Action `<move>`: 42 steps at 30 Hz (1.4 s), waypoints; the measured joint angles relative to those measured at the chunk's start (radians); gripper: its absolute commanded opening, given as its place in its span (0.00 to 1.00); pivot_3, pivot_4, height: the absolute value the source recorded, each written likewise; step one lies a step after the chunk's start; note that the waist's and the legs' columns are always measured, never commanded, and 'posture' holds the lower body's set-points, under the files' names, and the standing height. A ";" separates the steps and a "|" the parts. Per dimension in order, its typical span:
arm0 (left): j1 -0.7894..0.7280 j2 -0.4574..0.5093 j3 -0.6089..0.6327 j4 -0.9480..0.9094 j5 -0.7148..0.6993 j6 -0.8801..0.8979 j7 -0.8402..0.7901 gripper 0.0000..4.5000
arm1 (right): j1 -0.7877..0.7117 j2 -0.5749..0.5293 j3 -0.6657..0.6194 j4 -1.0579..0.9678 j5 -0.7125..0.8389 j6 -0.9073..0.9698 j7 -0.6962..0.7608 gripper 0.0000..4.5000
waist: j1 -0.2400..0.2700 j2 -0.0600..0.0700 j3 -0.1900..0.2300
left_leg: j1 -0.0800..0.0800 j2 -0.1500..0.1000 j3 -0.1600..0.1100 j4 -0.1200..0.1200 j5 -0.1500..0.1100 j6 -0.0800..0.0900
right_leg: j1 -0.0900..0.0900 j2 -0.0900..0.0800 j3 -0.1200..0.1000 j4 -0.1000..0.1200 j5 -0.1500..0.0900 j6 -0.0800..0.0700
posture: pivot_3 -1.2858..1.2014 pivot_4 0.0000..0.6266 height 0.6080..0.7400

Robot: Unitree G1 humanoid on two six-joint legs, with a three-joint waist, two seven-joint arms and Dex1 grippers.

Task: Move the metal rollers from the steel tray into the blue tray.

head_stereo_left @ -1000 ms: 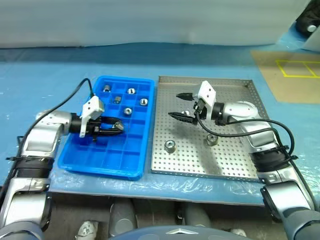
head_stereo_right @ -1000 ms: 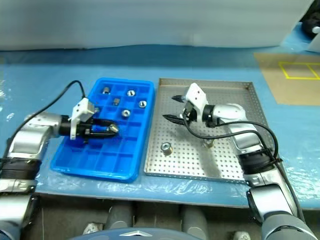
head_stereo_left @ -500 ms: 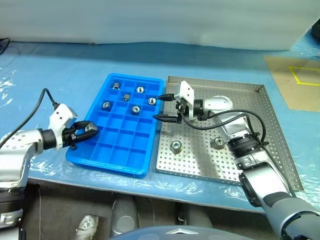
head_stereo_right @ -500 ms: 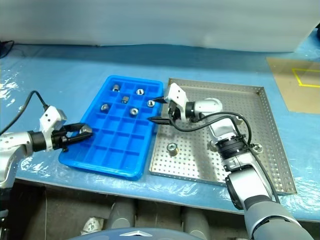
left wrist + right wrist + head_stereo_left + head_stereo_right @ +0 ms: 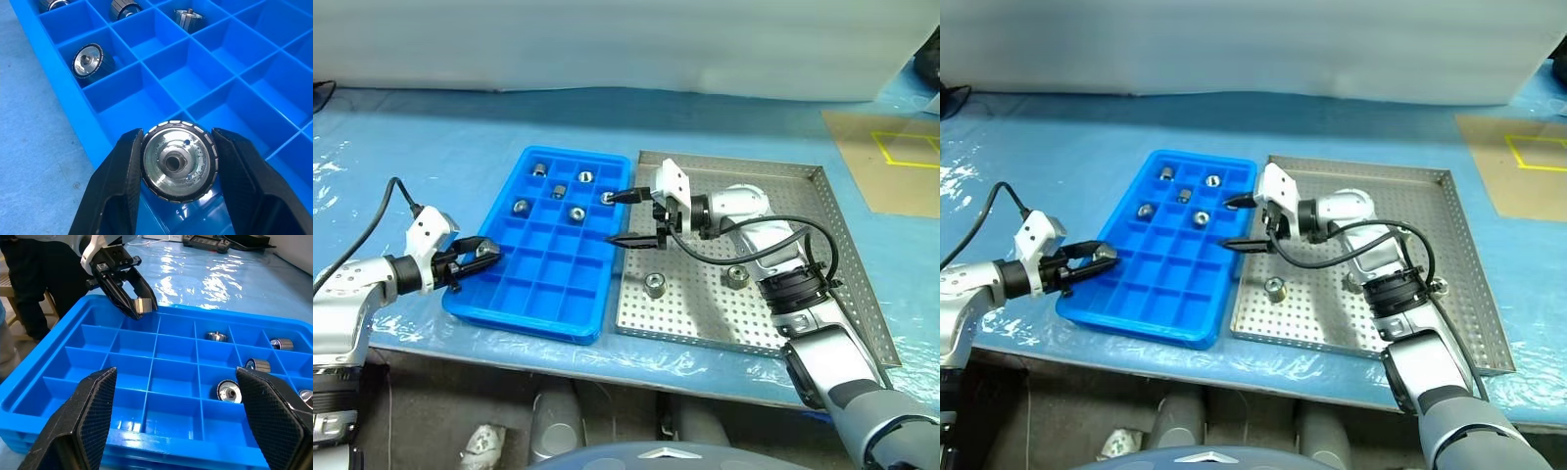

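The blue tray (image 5: pixel 538 294) lies left of the steel tray (image 5: pixel 803 323). Several metal rollers (image 5: pixel 577 212) rest in the blue tray's far compartments. At least three more rollers (image 5: pixel 655 284) (image 5: pixel 737 276) stand on the steel tray's perforated floor. My left gripper (image 5: pixel 480 253) hovers at the blue tray's near-left corner, shut on a roller (image 5: pixel 178 161) gripped by its rim, its flat face towards the wrist camera. My right gripper (image 5: pixel 622 217) stands wide open and holds nothing. It points left over the seam between the two trays and shows from its own wrist (image 5: pixel 176 373).
Both trays sit on a pale blue plastic sheet (image 5: pixel 431 127). A brown board with yellow lines (image 5: pixel 891 162) lies at the far right. A black cable (image 5: pixel 386 206) loops up from my left wrist. A white wall closes the back.
The camera has shifted. My left gripper has carried its roller left, from over the tray's middle to the near-left corner. My right gripper has swung left from the steel tray to the trays' seam.
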 measured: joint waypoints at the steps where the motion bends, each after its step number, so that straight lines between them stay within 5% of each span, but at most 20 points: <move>1: 0.001 0.002 0.000 0.000 -0.002 -0.001 -0.002 0.42 | 0.003 -0.001 0.000 -0.005 0.000 0.005 0.000 0.89 | 0.000 0.000 0.000 | 0.000 0.000 0.000 0.000 0.000 0.000 | 0.000 0.000 0.000 0.000 0.000 0.000 | 0.59 0.24 1.00; 8: -0.041 0.001 -0.049 0.025 -0.001 -0.013 0.000 0.42 | 0.010 0.000 0.001 -0.010 -0.003 0.007 -0.011 0.89 | 0.002 0.001 -0.001 | -0.001 -0.001 0.000 0.000 0.000 0.000 | 0.000 0.000 0.000 0.000 0.000 0.000 | 0.58 0.24 1.00; 14: -0.046 -0.013 -0.093 0.040 -0.011 -0.014 -0.011 0.86 | 0.021 -0.005 0.000 -0.010 -0.007 0.006 -0.026 0.89 | -0.004 0.002 -0.001 | 0.000 0.001 0.000 -0.001 0.001 -0.001 | -0.001 0.001 0.000 0.000 0.000 -0.001 | 0.58 0.24 1.00; 30: -0.203 -0.022 -0.143 0.055 -0.033 0.017 -0.015 0.86 | 0.031 -0.031 -0.006 -0.015 -0.014 0.002 -0.063 0.89 | 0.003 0.002 -0.001 | -0.004 0.000 -0.002 0.000 0.003 -0.004 | -0.001 0.001 -0.002 -0.001 0.000 -0.001 | 0.53 0.24 1.00; 42: -0.627 -0.330 -0.400 0.306 0.030 -0.090 -0.123 0.86 | 0.208 -0.174 -0.127 -0.239 0.000 0.114 -0.174 0.89 | -0.035 0.001 -0.001 | -0.005 -0.001 -0.001 0.005 0.003 -0.004 | 0.000 0.002 0.003 0.000 0.001 0.000 | 0.43 0.24 1.00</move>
